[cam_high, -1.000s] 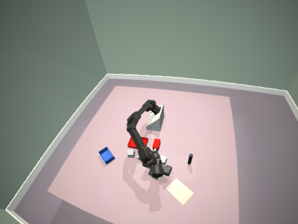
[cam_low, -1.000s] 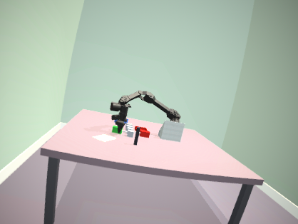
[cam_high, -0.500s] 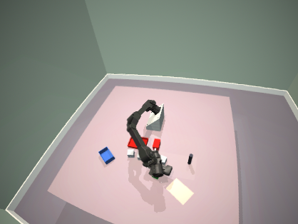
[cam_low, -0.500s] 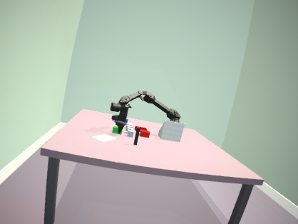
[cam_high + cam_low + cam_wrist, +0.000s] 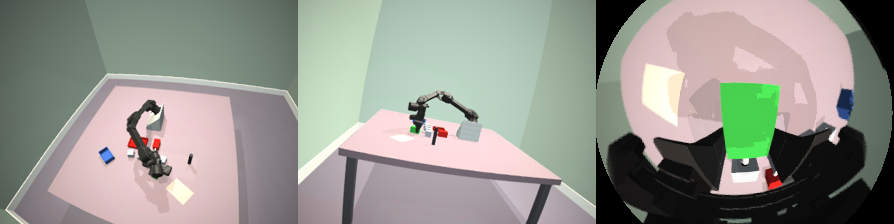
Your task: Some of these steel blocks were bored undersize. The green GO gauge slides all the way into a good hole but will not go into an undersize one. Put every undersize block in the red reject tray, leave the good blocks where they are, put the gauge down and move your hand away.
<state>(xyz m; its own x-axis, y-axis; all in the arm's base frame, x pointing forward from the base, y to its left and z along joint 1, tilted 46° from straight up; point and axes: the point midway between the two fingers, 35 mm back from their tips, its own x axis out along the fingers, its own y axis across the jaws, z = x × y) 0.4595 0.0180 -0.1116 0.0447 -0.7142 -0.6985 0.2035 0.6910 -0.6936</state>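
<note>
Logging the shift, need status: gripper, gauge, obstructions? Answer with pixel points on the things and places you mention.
Gripper [image 5: 418,131] [image 5: 745,125] shut on green gauge [image 5: 413,129] [image 5: 750,120]. Steel block [image 5: 745,173] close by. Whether gauge touches table: cannot tell.
</note>
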